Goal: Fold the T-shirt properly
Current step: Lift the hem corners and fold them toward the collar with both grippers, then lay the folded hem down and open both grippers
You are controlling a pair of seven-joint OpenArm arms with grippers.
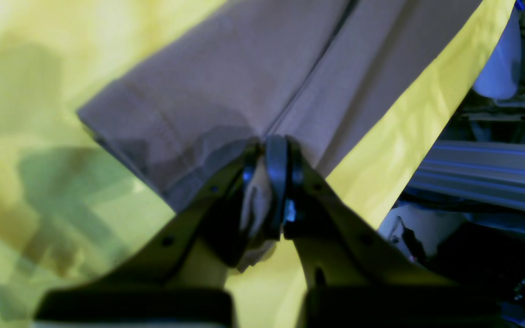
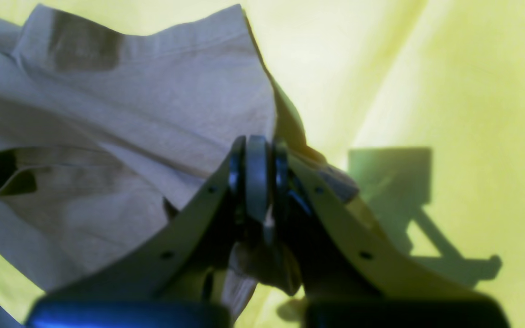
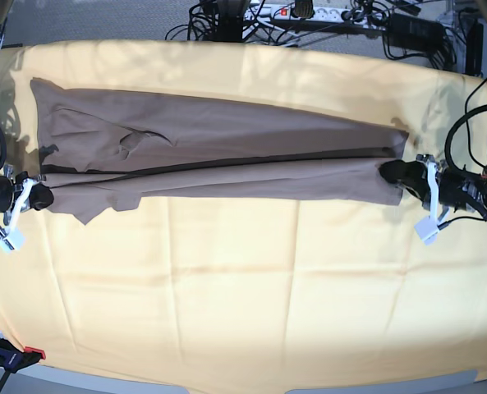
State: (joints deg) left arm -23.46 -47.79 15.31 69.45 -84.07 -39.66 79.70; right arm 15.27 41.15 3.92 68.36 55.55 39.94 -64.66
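The taupe-brown T-shirt (image 3: 227, 152) lies folded into a long band across the yellow cloth (image 3: 243, 279), with a dark seam line running along its length. At the band's right end, my left gripper (image 3: 395, 174) is shut on the T-shirt's edge. The left wrist view shows fabric of the T-shirt (image 1: 226, 82) bunched between the jaws of the left gripper (image 1: 274, 146). My right gripper (image 3: 39, 197) holds the band's left end. In the right wrist view the right gripper (image 2: 256, 146) has its jaws close together, with a fold of the T-shirt (image 2: 130, 105) caught between them.
Cables and a power strip (image 3: 309, 12) lie behind the table. A red-handled clamp (image 3: 13, 357) sits at the front left corner. Past the yellow cloth's edge (image 1: 408, 136), the left wrist view shows a metal rail (image 1: 486, 168) and clutter.
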